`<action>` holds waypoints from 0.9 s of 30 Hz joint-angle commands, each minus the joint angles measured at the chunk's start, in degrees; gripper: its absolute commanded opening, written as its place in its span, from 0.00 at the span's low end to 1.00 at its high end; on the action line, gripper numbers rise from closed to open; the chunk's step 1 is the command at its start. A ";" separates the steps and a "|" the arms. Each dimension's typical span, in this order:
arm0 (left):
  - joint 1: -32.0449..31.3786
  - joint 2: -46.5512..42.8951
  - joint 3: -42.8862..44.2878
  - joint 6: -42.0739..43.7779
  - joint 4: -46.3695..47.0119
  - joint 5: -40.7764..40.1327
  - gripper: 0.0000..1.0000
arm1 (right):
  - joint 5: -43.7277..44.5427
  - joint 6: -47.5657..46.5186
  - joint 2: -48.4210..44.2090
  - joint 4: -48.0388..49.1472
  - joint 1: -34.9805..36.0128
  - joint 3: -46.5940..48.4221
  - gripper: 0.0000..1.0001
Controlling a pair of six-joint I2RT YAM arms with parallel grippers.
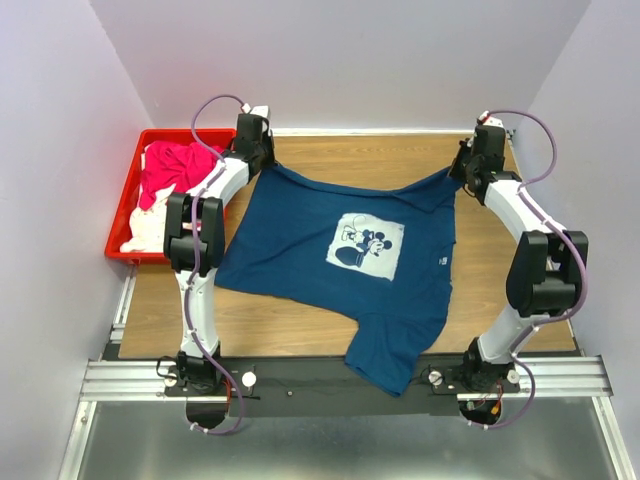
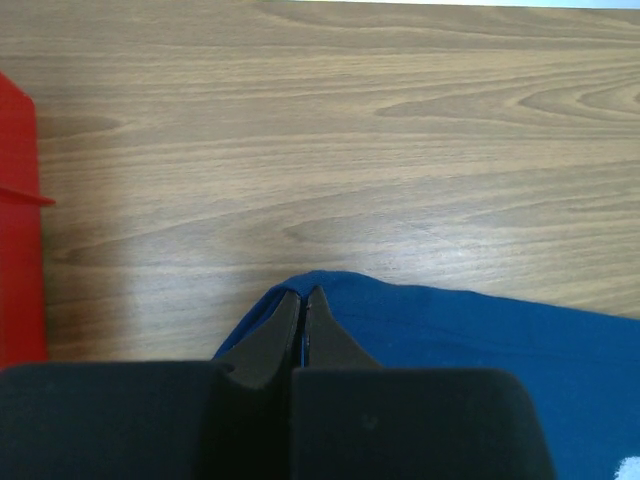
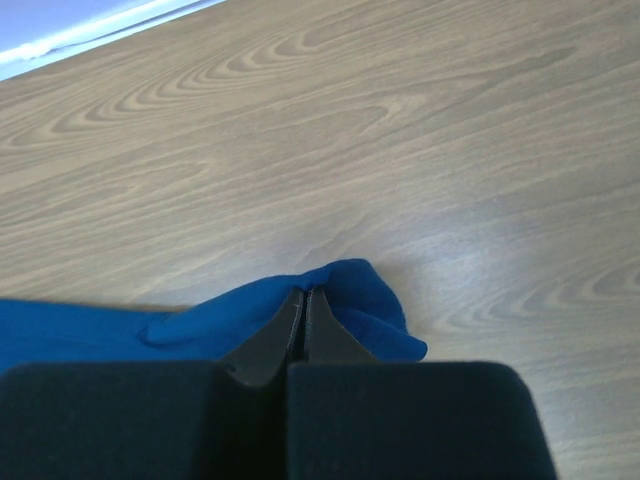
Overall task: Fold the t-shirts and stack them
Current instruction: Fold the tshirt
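A dark navy blue t-shirt with a white cartoon chest print lies spread across the wooden table, one sleeve hanging over the near edge. My left gripper is shut on its far left corner; the wrist view shows blue cloth pinched at the closed tips. My right gripper is shut on the far right corner, where the cloth bunches around the closed tips. Magenta-pink and white t-shirts lie heaped in the crate.
A red plastic crate stands at the table's left edge, its wall also showing in the left wrist view. Bare wood lies beyond the shirt up to the back wall. The arm bases sit on a black rail at the near edge.
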 commanded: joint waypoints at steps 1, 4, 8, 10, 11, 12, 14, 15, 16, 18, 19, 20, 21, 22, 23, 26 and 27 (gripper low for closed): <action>0.59 -1.34 0.58 0.77 0.07 2.11 0.00 | -2.69 4.38 -3.04 -4.11 -0.18 -1.28 0.01; 1.21 -2.49 0.15 0.68 -0.98 2.02 0.00 | -3.92 6.76 -5.06 -6.65 -0.10 -1.11 0.01; 2.87 -3.98 -0.82 -0.55 -2.74 2.37 0.00 | -4.10 9.04 -7.34 -11.12 -0.10 -0.93 0.01; 3.32 -5.04 -1.61 -0.64 -3.18 2.46 0.00 | -4.10 9.57 -8.57 -13.15 -0.18 -1.37 0.01; 3.49 -5.39 -2.66 -0.55 -3.18 2.28 0.00 | -4.10 10.18 -9.01 -13.77 -0.10 -1.72 0.01; 3.84 -5.83 -3.02 -0.55 -3.44 2.28 0.00 | -4.10 10.36 -10.15 -14.13 -0.10 -2.68 0.01; 4.20 -6.01 -3.54 -0.37 -4.76 2.20 0.00 | -5.75 10.72 -11.21 -15.36 -0.10 -3.65 0.01; 4.29 -6.10 -3.63 -0.29 -5.20 2.11 0.00 | -6.03 10.72 -11.74 -15.80 -0.10 -4.09 0.01; 4.29 -6.01 -3.81 -0.37 -5.81 2.19 0.00 | -6.29 10.54 -12.35 -16.24 -0.10 -4.53 0.01; 4.37 -6.27 -4.77 -0.37 -6.43 2.19 0.00 | -6.64 10.46 -14.63 -17.55 -0.10 -6.38 0.01; 4.46 -6.45 -5.04 -0.37 -6.87 2.11 0.00 | -6.82 10.45 -15.51 -17.99 -0.10 -7.16 0.01; 4.46 -6.53 -5.21 -0.37 -7.31 2.19 0.00 | -7.17 10.45 -16.30 -18.26 -0.10 -7.96 0.01; 4.46 -6.54 -5.30 -0.37 -7.75 2.11 0.00 | -7.69 10.19 -17.88 -18.61 -0.18 -9.18 0.01; 4.46 -6.62 -5.39 -0.37 -8.45 2.02 0.00 | -7.96 10.19 -18.59 -18.87 -0.10 -9.80 0.01; 4.46 -6.80 -5.83 -0.37 -8.80 1.84 0.00 | -8.22 10.02 -19.21 -19.49 -0.10 -10.24 0.01; 4.46 -8.29 -7.23 -0.20 -9.24 0.71 0.00 | -9.71 9.75 -21.58 -20.80 -0.10 -11.39 0.01; 4.55 -9.34 -7.67 -0.20 -9.25 0.35 0.00 | -9.98 9.75 -22.28 -21.25 -0.10 -11.65 0.01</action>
